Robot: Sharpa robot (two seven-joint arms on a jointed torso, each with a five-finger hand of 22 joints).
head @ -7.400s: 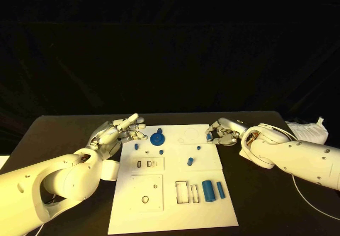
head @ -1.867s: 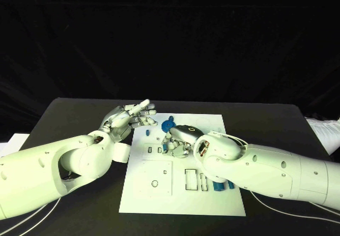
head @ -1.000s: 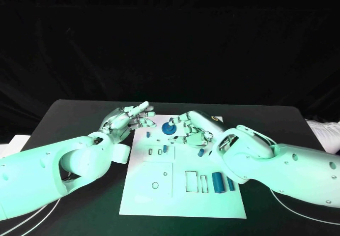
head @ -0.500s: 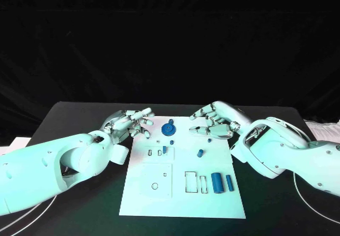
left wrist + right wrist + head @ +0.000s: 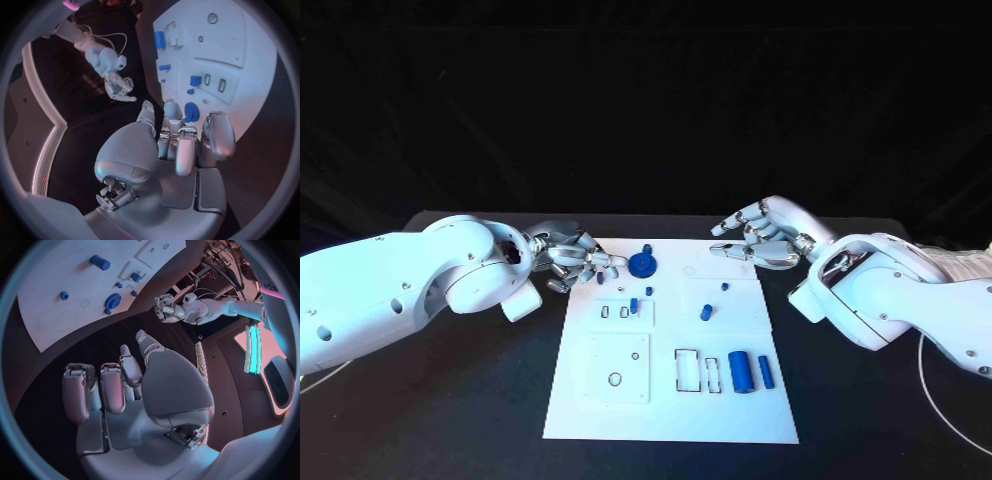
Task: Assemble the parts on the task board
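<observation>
black table (image 5: 473,400) surrounds the white task board (image 5: 617,400); blue parts (image 5: 741,371) lie scattered on it. left hand (image 5: 574,264) curled, holding nothing; right hand (image 5: 759,240) spread, holding nothing.

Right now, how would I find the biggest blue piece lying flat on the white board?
Find the white task board mid-table, then its near right part beside two empty rectangular slots. The fat blue cylinder lies there; it is thicker than the slim blue cylinder on its right.
</observation>
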